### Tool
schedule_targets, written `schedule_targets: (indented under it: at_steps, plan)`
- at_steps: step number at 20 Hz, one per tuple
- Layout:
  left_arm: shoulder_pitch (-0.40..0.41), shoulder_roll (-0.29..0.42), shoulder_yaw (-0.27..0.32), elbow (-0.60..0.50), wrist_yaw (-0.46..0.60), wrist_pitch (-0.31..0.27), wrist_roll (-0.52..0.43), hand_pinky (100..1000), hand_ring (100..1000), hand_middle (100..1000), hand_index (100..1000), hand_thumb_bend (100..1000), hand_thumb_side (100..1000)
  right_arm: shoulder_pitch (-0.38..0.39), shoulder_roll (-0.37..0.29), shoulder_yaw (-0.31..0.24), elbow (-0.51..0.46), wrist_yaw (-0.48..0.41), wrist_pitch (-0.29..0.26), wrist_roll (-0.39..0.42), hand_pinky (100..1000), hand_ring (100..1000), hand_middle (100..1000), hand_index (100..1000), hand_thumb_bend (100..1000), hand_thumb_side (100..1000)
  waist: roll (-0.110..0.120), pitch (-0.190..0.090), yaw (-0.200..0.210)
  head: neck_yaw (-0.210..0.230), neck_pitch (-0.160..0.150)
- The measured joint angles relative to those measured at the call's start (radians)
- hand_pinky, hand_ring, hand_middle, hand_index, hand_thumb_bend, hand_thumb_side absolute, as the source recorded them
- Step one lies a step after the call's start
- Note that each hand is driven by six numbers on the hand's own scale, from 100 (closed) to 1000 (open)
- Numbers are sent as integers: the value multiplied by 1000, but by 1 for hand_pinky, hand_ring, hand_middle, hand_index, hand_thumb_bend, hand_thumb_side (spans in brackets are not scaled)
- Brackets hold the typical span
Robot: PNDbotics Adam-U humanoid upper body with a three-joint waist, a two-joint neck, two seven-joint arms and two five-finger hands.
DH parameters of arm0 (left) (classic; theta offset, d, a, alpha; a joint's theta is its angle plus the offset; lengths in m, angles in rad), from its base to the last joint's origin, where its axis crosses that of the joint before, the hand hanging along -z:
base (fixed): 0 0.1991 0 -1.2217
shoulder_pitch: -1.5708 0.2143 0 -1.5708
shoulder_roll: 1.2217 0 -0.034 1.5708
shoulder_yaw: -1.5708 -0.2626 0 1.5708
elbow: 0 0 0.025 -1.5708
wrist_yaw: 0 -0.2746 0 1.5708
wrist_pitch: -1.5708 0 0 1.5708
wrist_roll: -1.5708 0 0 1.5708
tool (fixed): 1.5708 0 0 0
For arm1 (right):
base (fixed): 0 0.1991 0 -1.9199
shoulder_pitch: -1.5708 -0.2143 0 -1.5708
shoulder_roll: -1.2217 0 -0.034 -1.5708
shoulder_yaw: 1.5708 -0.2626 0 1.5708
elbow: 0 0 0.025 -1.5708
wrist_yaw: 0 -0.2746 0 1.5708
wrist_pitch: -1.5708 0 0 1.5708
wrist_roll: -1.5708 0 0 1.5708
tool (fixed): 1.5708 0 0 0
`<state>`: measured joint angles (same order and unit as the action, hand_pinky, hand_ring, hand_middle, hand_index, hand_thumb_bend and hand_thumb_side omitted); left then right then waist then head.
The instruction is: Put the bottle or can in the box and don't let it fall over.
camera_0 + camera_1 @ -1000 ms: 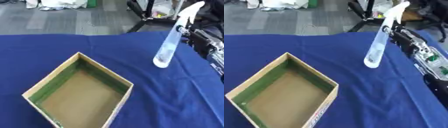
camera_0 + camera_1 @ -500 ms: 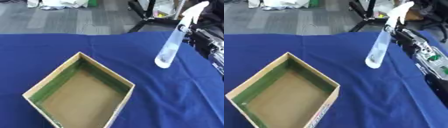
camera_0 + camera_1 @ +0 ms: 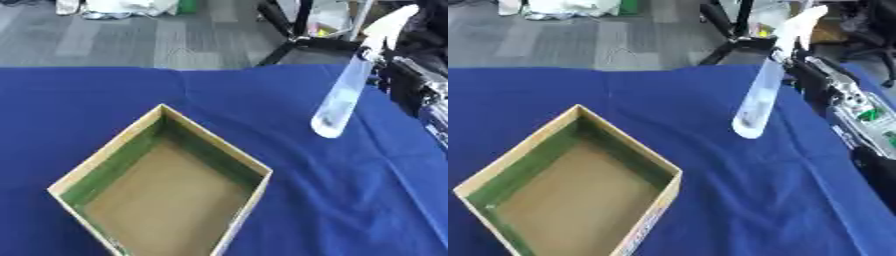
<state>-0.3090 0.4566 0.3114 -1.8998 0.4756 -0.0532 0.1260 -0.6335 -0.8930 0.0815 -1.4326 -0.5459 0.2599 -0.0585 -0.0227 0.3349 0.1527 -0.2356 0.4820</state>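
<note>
While the right hand (image 3: 805,75) holds the clear bottle (image 3: 339,102) near its white top, fingers curled round its neck, the bottle stands on the blue table (image 3: 350,200). It looks light, smooth and slippery. Below and left of the fingers sits the open box (image 3: 157,190), nothing between. Left hand is out of sight.

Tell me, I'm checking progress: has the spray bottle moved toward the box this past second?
No. The spray bottle stands right of the box, its base as far from the box's far corner as before.
</note>
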Motion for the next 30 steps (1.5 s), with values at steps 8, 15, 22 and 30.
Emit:
schedule_targets:
  at_steps: [8, 15, 22, 30]
  plan:
    - [-3, 0, 0, -5, 0, 1, -1, 939, 1000, 1000, 731, 496, 600, -24, 3, 12, 23, 42, 11, -14, 995, 1000, 1000, 984, 100, 573, -5, 2, 4, -13, -1]
    - [-8, 0, 0, -5, 0, 2, -1, 940, 1000, 1000, 731, 494, 600, -37, 14, 18, 43, 54, 13, -22, 991, 1000, 1000, 977, 100, 578, -6, 6, 12, -14, -2]
    - [-15, -1, 0, -5, 1, 3, -2, 940, 1000, 1000, 731, 492, 599, -44, 28, 24, 63, 55, 2, -32, 974, 1000, 1000, 962, 100, 571, -5, 10, 20, -15, -9]
    - [-16, -1, 0, -5, 4, 3, -2, 941, 1000, 1000, 731, 490, 600, -44, 41, 26, 79, 41, -19, -38, 970, 1000, 1000, 947, 100, 558, -5, 11, 21, -20, -10]
